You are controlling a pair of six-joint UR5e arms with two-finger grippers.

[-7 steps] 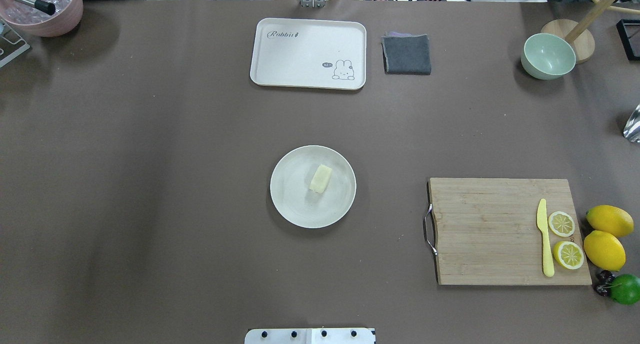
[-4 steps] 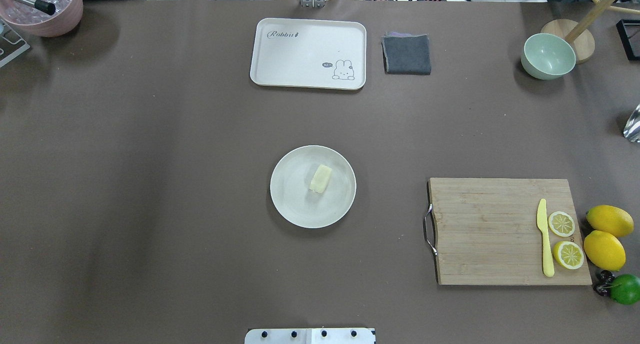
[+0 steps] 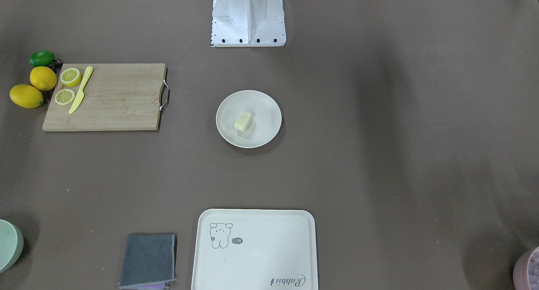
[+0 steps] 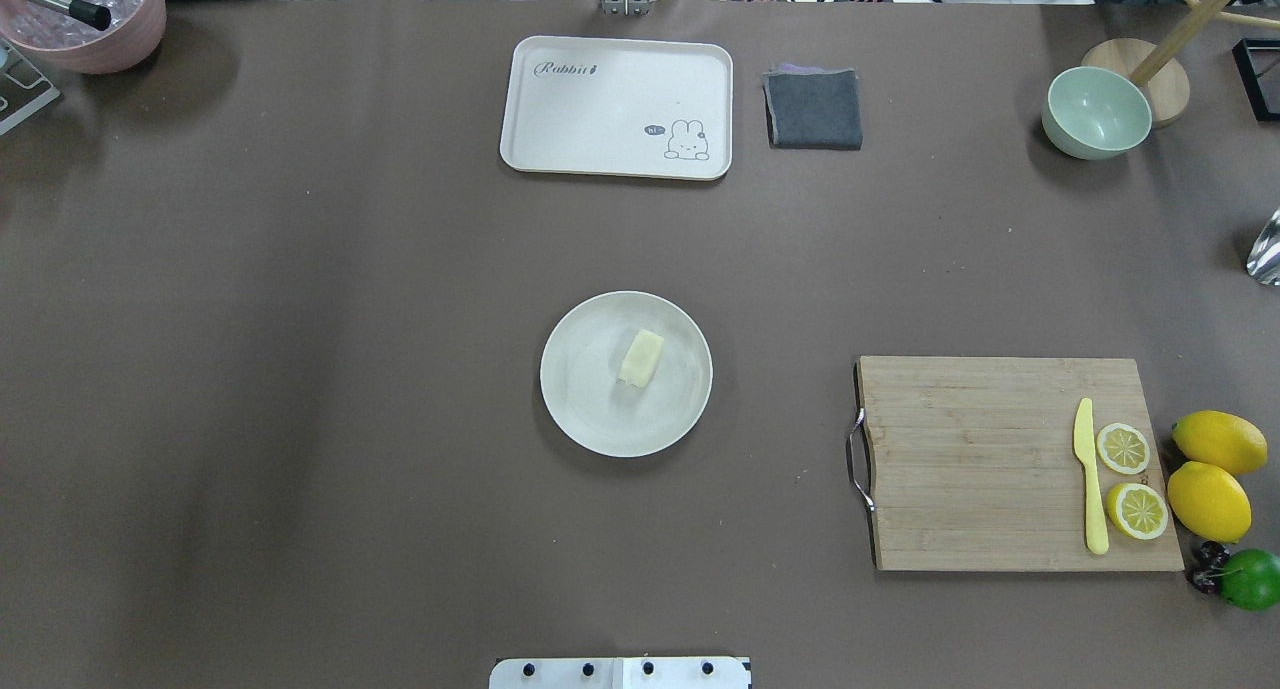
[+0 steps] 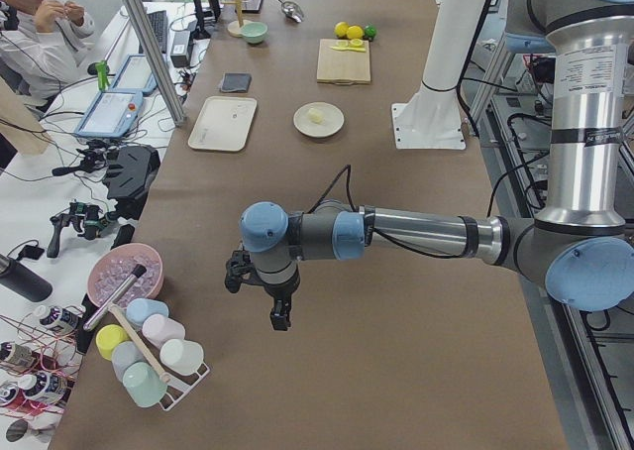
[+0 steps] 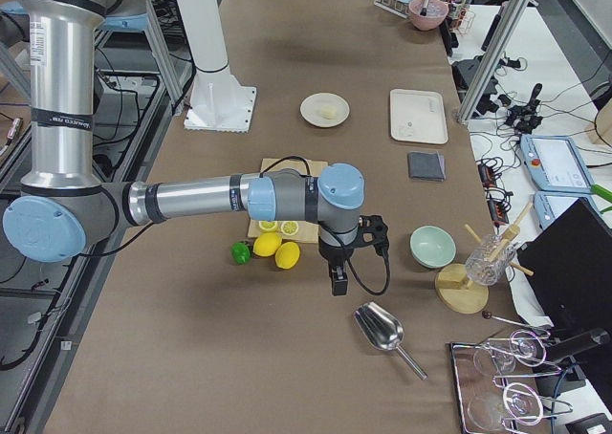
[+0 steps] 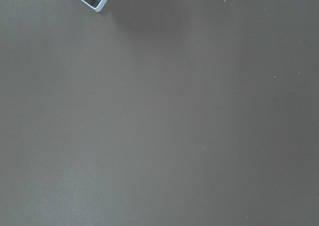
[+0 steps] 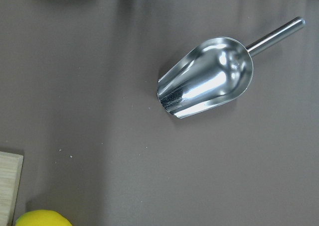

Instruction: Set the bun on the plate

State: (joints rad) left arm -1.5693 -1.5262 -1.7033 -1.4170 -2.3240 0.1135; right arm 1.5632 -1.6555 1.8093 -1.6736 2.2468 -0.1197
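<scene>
The pale cream bun [image 4: 641,357] lies a little right of centre on the round off-white plate [image 4: 590,409] in the middle of the table, also visible as the bun [image 3: 243,121] on the plate [image 3: 263,132] from the front. No gripper is near it. My left gripper [image 5: 275,316] hangs over bare table far off by the cup rack, and my right gripper [image 6: 339,283] hangs beside the lemons at the other end. Both appear only in the side views, so I cannot tell whether they are open or shut.
A cream tray [image 4: 616,107] and a grey cloth [image 4: 814,109] lie at the far edge. A cutting board [image 4: 1000,464] carries a yellow knife and lemon halves, with lemons [image 4: 1210,479] beside it. A metal scoop [image 8: 207,84], green bowl [image 4: 1096,112] and pink bowl [image 4: 90,19] stand at the ends.
</scene>
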